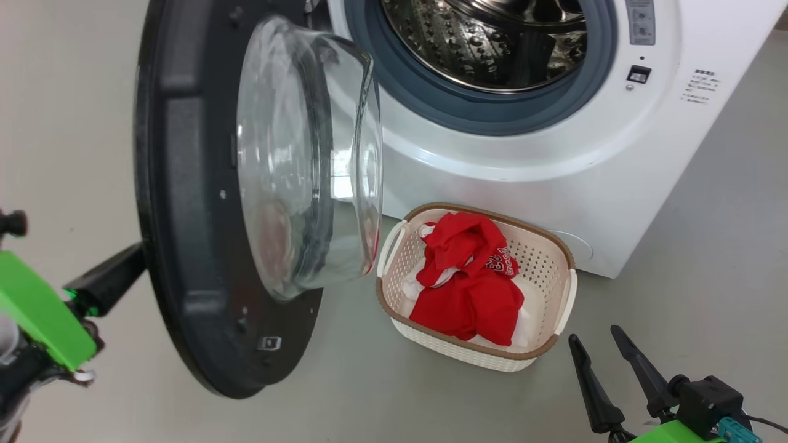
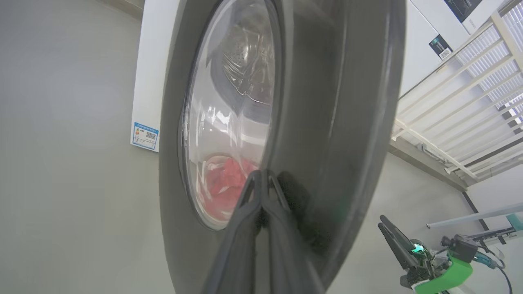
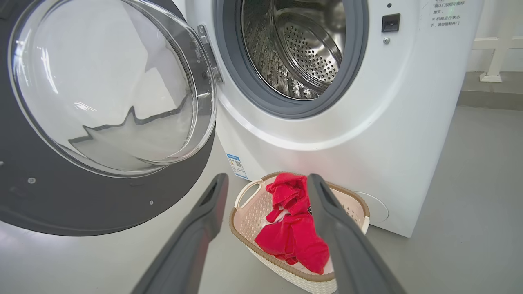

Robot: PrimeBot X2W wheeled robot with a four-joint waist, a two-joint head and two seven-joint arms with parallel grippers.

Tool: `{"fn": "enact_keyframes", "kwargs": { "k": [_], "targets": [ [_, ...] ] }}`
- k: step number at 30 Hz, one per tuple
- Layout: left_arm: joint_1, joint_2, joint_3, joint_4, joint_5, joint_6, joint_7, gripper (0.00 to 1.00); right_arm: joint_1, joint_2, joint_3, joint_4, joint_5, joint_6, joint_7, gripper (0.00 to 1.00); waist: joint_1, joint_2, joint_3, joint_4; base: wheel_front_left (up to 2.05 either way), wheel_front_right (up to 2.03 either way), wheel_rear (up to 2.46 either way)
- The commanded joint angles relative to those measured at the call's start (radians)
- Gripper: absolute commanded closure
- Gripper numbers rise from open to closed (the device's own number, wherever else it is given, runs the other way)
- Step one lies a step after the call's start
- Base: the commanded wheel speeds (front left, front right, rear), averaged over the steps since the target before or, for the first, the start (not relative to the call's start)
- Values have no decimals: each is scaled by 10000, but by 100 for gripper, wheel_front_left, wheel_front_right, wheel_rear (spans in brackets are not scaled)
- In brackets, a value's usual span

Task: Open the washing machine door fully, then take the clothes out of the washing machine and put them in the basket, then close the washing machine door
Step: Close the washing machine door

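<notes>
The washing machine door (image 1: 184, 203) hangs open near the basket (image 1: 545, 271); left gripper (image 2: 261, 175) clenched against it, right gripper (image 1: 594, 333) spread empty.

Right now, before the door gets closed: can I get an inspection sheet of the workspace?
Surface: smooth grey floor.
Washing machine door: open, swung out to the left.
Washing machine: no clothes in the visible part of the drum.
Clothes: red and white, piled in the basket.
Basket: on the floor in front of the machine.
Clutter: nothing seen.
Left gripper: shut, tips at the door's outer face.
Right gripper: open, empty, right of the basket.
Cables: dark cable at the right wrist.
Surroundings: white railing beside the machine.
</notes>
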Motion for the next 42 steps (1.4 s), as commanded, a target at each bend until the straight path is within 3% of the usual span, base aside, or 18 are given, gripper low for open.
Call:
{"fn": "enact_keyframes", "kwargs": {
  "k": [1, 18, 34, 36, 39, 40, 42],
  "targets": [
    [-423, 458, 212, -490, 167, -75, -50, 100, -133, -53, 208, -259, 35, 65, -65, 0, 0, -1, 30, -179, 0, 0, 0],
    [-1599, -347, -1096, -1640, 168, -75, -844, 100, -338, 52, -35, -360, -30, 65, -65, 0, 0, -1, 384, -721, 0, 0, 0],
    [-778, -148, -1587, -619, 170, -75, -2511, 100, -276, 40, -56, -337, -59, 65, -65, 0, 0, -1, 70, -486, 0, 0, 0],
    [-503, -164, -1646, -448, 259, -75, -2939, 66, -246, 19, -4, -324, -53, 65, -65, 0, 0, -1, -15, -418, 0, 0, 0],
    [-65, -211, -1764, -192, 279, -75, -3500, 50, -209, -16, 7, -329, -39, 65, -65, 0, 0, -1, -126, -275, 0, 0, 0],
    [77, -236, -1802, -101, 265, -75, -3676, 31, -198, -30, 15, -330, -38, 65, -65, 0, 0, -1, -157, -222, 0, 0, 0],
    [347, -267, -1926, 88, 283, -75, -3969, 14, -176, -58, 37, -319, -30, 65, -65, 0, 0, -1, -218, -124, 0, 0, 0]
  ]
}}
